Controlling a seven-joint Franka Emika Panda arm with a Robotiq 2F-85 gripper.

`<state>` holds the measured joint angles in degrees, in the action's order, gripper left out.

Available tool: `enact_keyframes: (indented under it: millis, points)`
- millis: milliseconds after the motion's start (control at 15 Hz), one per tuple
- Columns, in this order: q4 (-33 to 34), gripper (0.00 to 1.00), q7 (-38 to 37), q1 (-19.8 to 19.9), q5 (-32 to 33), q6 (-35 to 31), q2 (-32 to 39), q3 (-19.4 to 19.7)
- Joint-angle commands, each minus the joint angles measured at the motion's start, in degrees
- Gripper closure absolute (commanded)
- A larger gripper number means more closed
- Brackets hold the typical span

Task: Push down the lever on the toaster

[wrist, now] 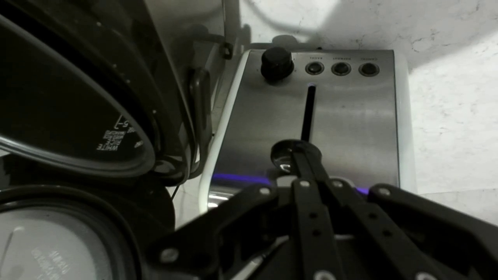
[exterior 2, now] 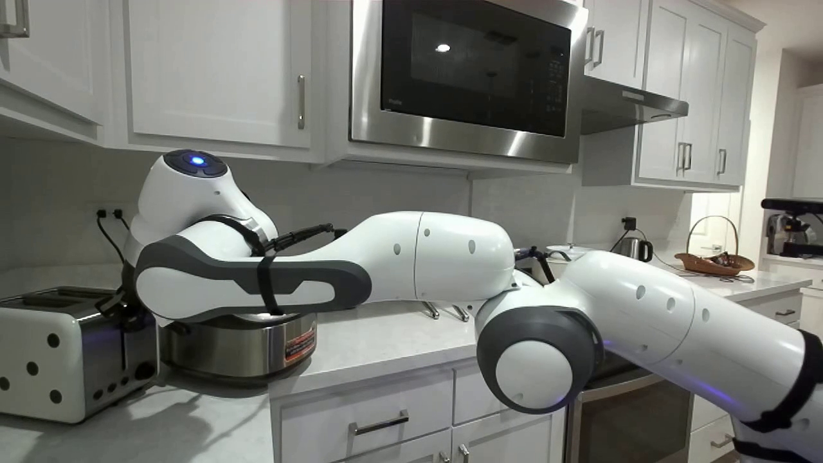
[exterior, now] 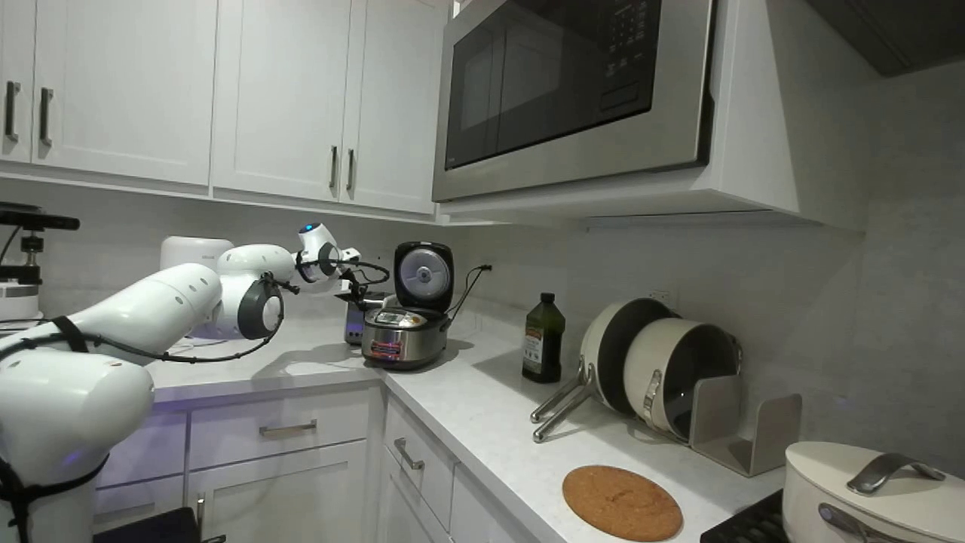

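Observation:
The toaster stands beside the rice cooker, mostly hidden behind it in an exterior view. Its white side with black dots shows in an exterior view. In the wrist view its steel front shows a long vertical slot, a dial and a row of buttons. The black round lever sits at the slot end farthest from the buttons. My gripper is shut with nothing seen between its fingers. Its fingertips overlap the lever in the wrist view; I cannot tell if they touch. The gripper also shows in an exterior view.
The steel rice cooker stands close beside the toaster with its black lid raised near the gripper. A dark bottle, pans in a rack and a round cork mat are along the counter. A white appliance stands behind the arm.

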<state>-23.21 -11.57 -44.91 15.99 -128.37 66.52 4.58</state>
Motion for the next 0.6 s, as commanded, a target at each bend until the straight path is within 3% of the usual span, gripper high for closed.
enact_keyframes:
  millis: [0, 67, 133, 333, 400, 467, 533]
  points:
    - [-2.7, 1.0, -1.9, -0.5, 0.7, -1.1, -1.3, 1.3]
    - [5.8, 1.0, -0.7, -0.2, -0.3, 2.6, 3.5, 1.5]
    - [-2.7, 1.0, -2.1, -0.4, 0.8, -1.0, -1.1, 1.4]
    - [-2.8, 1.0, -2.2, -0.3, 0.8, -0.8, -0.7, 1.4]
    - [5.6, 1.0, -1.0, -0.1, -0.3, 2.9, 4.0, 1.6]
    - [-2.8, 1.0, -2.2, -0.4, 0.8, -0.7, -0.5, 1.5]
    - [-2.8, 1.0, -2.2, -0.4, 0.8, -0.7, -0.4, 1.4]
